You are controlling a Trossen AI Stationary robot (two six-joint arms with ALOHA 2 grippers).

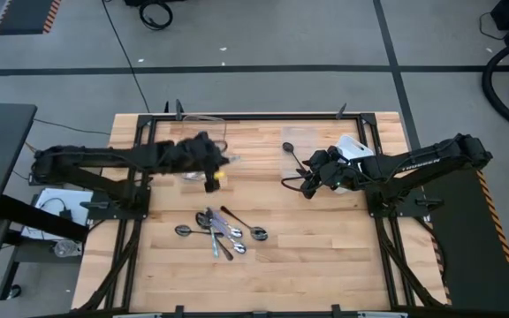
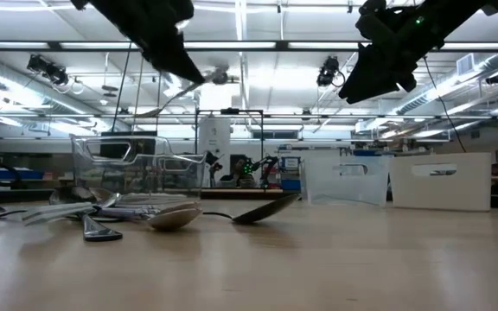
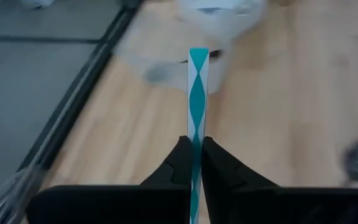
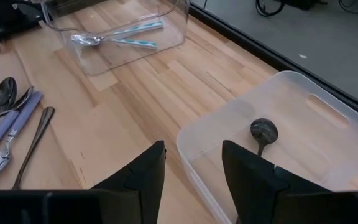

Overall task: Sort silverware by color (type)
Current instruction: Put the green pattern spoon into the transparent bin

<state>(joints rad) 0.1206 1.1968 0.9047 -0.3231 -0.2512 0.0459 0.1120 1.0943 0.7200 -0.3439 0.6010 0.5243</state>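
On the pale wooden table [image 1: 325,256], both dark arms reach toward centre. The left gripper [image 3: 196,163] pinches a teal-and-white striped spoon handle [image 3: 197,87]. The right gripper [image 4: 192,163] hovers spread, empty. Loose spoons [image 1: 219,231] lie at six o'clock.
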